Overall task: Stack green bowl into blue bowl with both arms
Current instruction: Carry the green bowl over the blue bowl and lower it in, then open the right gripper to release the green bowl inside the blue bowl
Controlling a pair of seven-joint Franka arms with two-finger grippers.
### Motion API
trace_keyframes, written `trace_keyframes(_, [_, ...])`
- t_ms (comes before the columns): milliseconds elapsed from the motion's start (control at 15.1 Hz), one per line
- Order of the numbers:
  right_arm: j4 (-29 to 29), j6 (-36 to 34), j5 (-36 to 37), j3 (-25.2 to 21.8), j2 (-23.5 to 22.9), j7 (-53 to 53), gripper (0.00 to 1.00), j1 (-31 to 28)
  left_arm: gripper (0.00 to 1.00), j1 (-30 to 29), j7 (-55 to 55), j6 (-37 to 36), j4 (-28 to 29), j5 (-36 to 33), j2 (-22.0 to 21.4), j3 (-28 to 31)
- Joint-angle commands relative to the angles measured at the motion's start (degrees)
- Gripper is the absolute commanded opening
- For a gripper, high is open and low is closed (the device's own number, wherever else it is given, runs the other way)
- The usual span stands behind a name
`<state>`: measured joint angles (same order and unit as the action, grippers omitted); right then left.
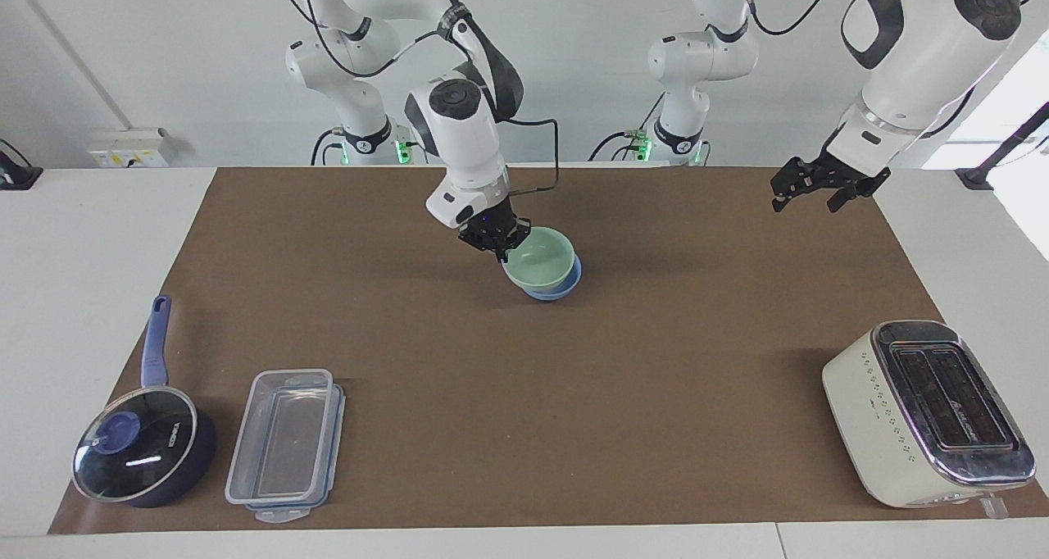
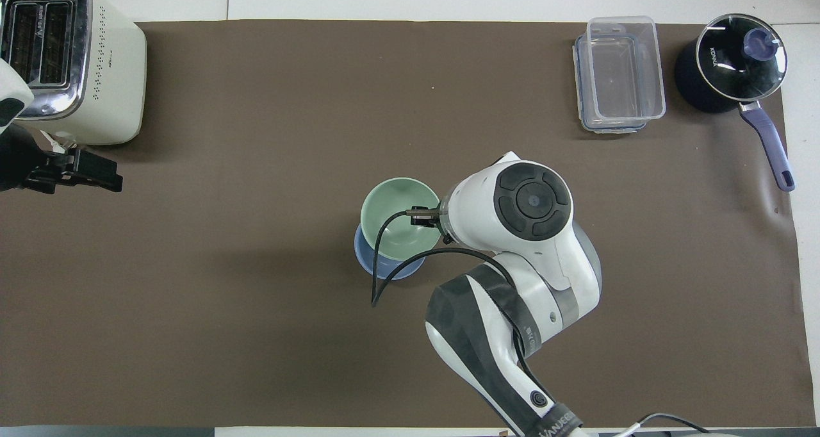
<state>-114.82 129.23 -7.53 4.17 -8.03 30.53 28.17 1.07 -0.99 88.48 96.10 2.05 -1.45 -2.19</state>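
I hold the green bowl (image 1: 540, 258) by its rim with my right pincer (image 1: 499, 243), the jaws clamped across the wall on the side toward the right arm's end of the counter (image 1: 426, 362). The bowl hangs over the blue bowl (image 1: 565, 285), overlapping most of it and sitting slightly off-centre; from the facing view I cannot tell whether the two already touch. My left pincer (image 1: 807, 188) waits in the air over the counter's edge toward the left arm's end, its fingers apart and holding nothing.

Both bowls are small, round, plain and glossy, about the same size, with smooth curved walls and thin rims. I judge the green one light and stiff, probably hard plastic or glazed ware, so it will not flex, but its sheen makes it slippery, and held by one point of the rim it is likely to tilt. The rim is the only sensible place to pinch. Centring it matters, since a skewed release could rock it or push the blue bowl along the brown mat.
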Motion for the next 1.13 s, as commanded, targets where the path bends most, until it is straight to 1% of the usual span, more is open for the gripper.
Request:
trace_keyframes(0, [-1.64, 2.16, -0.91, -0.12, -0.66, -1.70, 0.00, 2.06, 1.00, 2.53, 0.46, -4.19, -0.04, -1.96, -2.07, 2.10])
trace_keyframes(66, [-1.64, 3.21, -0.73, -0.12, -2.15, -1.53, 0.00, 3.37, 1.00, 2.62, 0.64, -3.23, 0.66, -1.96, -2.07, 2.10])
trace_keyframes(133, [-1.64, 3.74, -0.38, -0.12, -2.60, -1.62, 0.00, 3.73, 1.00, 2.71, 0.90, -2.61, 0.14, -1.96, -1.63, 1.93])
trace_keyframes(398, [-1.99, 3.83, -0.03, -0.21, -2.60, -4.60, 0.00, 3.21, 1.00, 2.79, 1.43, -1.90, -0.74, -1.87, -1.19, 1.75])
trace_keyframes(597, [-2.25, 4.18, 1.28, -0.21, -2.60, -4.87, 0.00, 3.21, 1.00, 2.71, 1.34, -2.26, -0.65, -1.96, -1.36, 1.75])
trace_keyframes(1061, [-4.71, 8.93, 3.05, -0.21, -2.60, -4.69, 0.00, 3.55, 1.00, 2.79, 1.25, -1.47, -0.57, -1.96, -1.63, 1.40])
